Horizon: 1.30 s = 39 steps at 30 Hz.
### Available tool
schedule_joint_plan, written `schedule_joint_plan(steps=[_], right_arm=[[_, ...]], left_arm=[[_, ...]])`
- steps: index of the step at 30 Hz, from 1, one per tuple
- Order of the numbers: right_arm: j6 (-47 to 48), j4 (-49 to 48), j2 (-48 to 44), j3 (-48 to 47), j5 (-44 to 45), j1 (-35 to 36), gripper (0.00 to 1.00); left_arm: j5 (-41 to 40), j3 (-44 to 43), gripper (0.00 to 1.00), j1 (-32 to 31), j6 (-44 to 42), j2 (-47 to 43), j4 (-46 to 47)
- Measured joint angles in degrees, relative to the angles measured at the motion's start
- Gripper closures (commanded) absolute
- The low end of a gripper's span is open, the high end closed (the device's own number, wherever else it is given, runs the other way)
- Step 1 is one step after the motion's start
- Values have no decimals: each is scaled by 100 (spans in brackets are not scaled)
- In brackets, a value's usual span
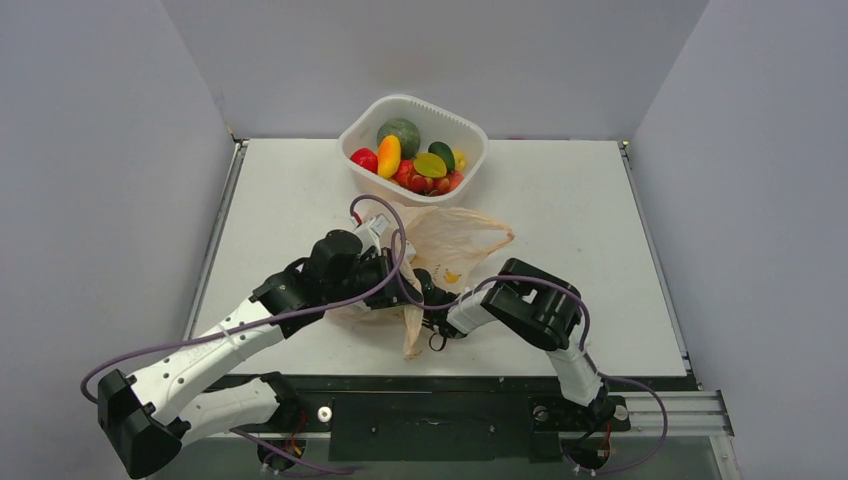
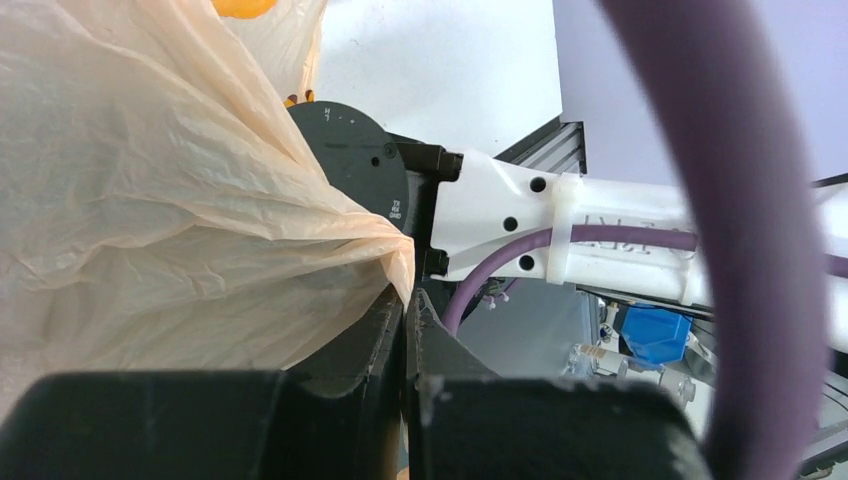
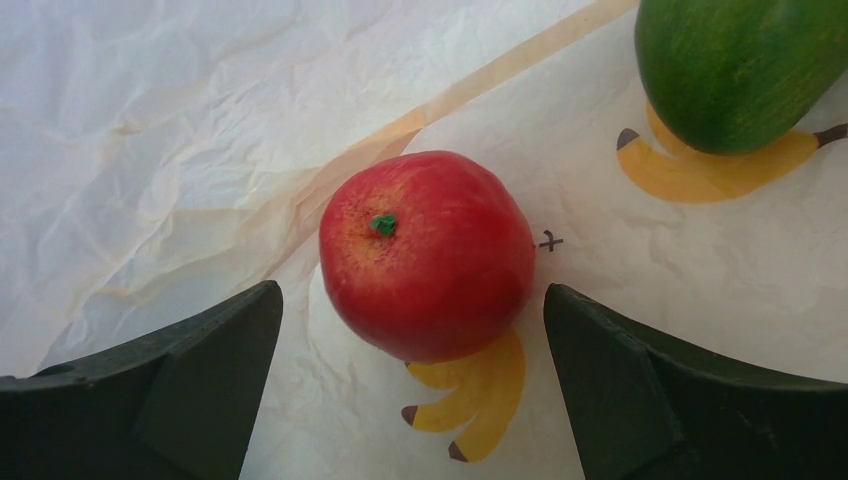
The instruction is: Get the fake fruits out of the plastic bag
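The peach-orange plastic bag (image 1: 455,240) lies mid-table between my two arms. My left gripper (image 2: 408,300) is shut on a fold of the bag's edge (image 2: 150,200) and holds it up. My right gripper (image 3: 412,290) is inside the bag, open wide. A red apple-like fake fruit (image 3: 425,250) rests on the bag's floor (image 3: 150,150) between the two fingers, touching neither. A green fake fruit (image 3: 735,70) lies further in, at the upper right of the right wrist view. In the top view the bag hides both fruits and my right fingers.
A white rounded tub (image 1: 470,125) stands at the table's back centre, holding a dark-green melon (image 1: 398,133), an orange-yellow oval (image 1: 389,155) and several red and green pieces. My right forearm (image 2: 560,225) passes close beside the left gripper. Grey walls enclose three sides.
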<state>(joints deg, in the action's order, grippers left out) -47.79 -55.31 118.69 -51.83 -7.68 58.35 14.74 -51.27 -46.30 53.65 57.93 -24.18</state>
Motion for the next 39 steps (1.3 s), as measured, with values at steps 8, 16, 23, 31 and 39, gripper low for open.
schedule_joint_plan(steps=[8,16,23,31,39], right_arm=[[17,216,157,-262,544,101,10],[-26,457,243,-402,874,81,49],[-57,667,24,-249,879,-114,82],[354,1443,-1001,286,1010,-286,100],[909,2297,-2269,623,1355,-275,100]], left_arm=[[-144,-2,100,-122,-2,48,-50],[-422,-2,100,-162,-28,-260,-363],[-907,-57,100,-175,-378,-892,-1187],[-1458,-66,100,-170,-1067,-1517,-2315],[-1974,-28,100,-170,-1604,-2085,-3080]])
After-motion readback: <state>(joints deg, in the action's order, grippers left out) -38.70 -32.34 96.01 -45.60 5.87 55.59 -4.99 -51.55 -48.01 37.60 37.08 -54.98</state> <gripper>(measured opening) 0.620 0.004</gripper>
